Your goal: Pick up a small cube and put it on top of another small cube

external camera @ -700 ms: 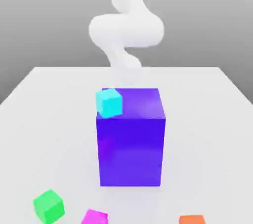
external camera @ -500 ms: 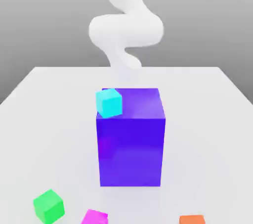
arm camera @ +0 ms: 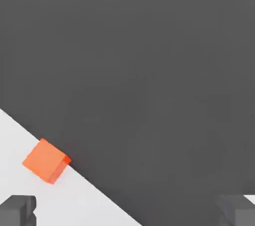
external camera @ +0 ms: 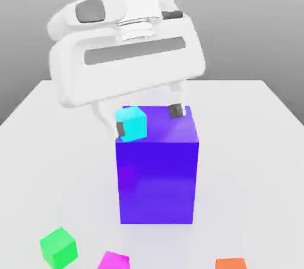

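Observation:
A small cyan cube (external camera: 132,123) rests on the top front corner of a tall purple block (external camera: 157,179), toward the exterior view's left. My gripper (external camera: 148,119) hangs just over the block's top, open, with nothing between its fingers. One dark fingertip (external camera: 176,110) stands clear above the block's top, while the other partly hides the cyan cube; whether that one touches the cube I cannot tell. A green cube (external camera: 59,247), a magenta cube (external camera: 113,260) and an orange cube (external camera: 230,263) lie on the table in front. The hand view has the orange cube (arm camera: 46,160) near the table's edge and my open gripper (arm camera: 127,215).
The white table (external camera: 249,143) spreads on both sides of the purple block. The block stands in the middle and is much taller than the small cubes. The three loose cubes sit near the table's front edge.
The arm has swung forward from the back of the table, and the hand now looms over the purple block. The cubes have not moved.

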{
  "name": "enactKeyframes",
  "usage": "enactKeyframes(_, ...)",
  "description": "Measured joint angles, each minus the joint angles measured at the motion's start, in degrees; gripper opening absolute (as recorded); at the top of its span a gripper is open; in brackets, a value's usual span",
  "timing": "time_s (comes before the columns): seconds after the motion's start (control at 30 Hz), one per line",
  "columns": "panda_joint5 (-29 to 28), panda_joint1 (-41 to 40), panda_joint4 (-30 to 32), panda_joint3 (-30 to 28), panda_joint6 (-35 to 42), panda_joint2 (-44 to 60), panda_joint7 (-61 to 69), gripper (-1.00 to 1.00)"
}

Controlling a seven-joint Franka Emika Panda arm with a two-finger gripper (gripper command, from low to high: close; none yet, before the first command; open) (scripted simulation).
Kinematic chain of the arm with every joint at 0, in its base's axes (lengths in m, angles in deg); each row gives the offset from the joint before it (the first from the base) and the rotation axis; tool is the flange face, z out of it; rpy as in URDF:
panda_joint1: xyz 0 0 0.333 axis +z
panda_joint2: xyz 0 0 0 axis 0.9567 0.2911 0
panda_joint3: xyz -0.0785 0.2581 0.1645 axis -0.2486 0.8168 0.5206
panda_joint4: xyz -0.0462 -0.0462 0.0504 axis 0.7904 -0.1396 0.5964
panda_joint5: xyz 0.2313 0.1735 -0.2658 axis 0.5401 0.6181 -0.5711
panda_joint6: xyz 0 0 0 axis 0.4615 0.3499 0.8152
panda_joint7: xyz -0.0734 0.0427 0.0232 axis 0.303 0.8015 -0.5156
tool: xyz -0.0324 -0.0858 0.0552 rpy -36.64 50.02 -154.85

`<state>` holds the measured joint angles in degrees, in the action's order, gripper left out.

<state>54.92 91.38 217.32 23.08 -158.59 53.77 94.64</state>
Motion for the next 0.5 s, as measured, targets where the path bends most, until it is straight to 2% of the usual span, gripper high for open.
enactKeyframes(0.27,3.5,-1.4,0.1,0.4,-3.7,13.1,18.1,0.00)
enactKeyframes(0.5,0.5,-3.3,0.7,0.9,-8.4,22.6,29.8,0.00)
